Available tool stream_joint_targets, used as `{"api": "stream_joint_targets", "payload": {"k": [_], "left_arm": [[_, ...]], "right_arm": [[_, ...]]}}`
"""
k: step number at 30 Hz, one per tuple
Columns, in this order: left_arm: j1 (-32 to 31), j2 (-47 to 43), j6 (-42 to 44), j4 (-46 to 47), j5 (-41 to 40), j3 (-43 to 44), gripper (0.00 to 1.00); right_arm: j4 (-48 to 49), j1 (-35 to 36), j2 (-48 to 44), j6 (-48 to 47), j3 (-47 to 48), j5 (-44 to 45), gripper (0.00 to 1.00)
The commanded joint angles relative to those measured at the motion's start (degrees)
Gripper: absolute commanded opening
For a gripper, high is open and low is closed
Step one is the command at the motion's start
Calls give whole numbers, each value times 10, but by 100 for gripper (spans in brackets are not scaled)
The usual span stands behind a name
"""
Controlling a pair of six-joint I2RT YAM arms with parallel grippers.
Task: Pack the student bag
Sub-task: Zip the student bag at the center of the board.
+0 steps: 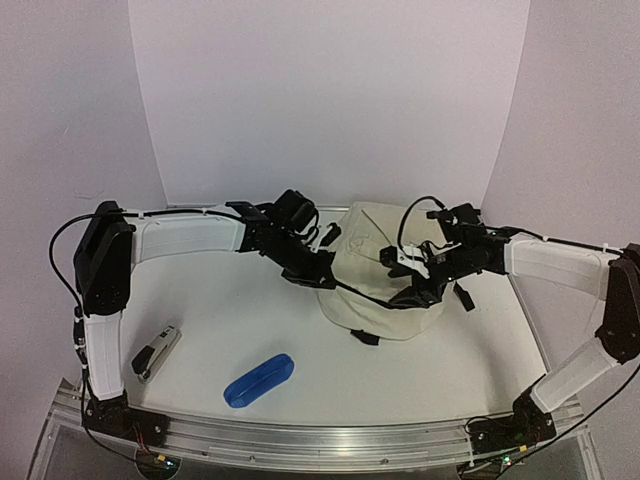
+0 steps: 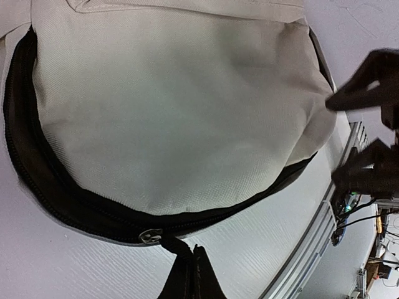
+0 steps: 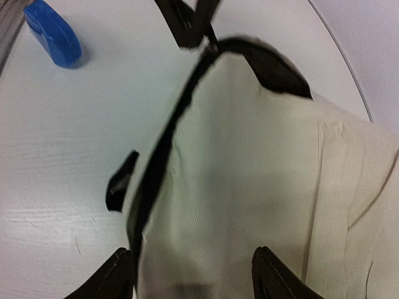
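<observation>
Cream student bag, blue case

Cream student bag mid-desk, left gripper at its left side, right gripper at its right, blue pencil case, stapler front-left.

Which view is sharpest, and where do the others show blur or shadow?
Left wrist: sharpest, the student bag weave is crisp. Top external: evenly lit, with a soft shadow beside the pencil case. Right wrist: softest, its fingers blurred at the bottom edge.
</observation>
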Motion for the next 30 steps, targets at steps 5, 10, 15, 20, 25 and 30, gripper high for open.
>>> {"api": "stream_joint_targets", "payload": {"k": [5,10,15,20,25,30], "left_arm": [[-2,-14,-17,18,33,23,0],[-2,-24,-23,11,38,17,0],[-1,-30,-26,9,31,5,0],[17,-25,-29,6,-1,6,0],[51,0,-20,-16,-70,31,0],[78,43,-3,-39,-92,77,0]], "right_arm": [[135,99,65,212,32,11,59],[205,114,122,255,41,70,50],[230,116,137,252,42,115,20],[213,116,88,228,12,120,0],[153,116,4,165,-51,92,0],[104,116,-56,95,-124,94,0]]}}
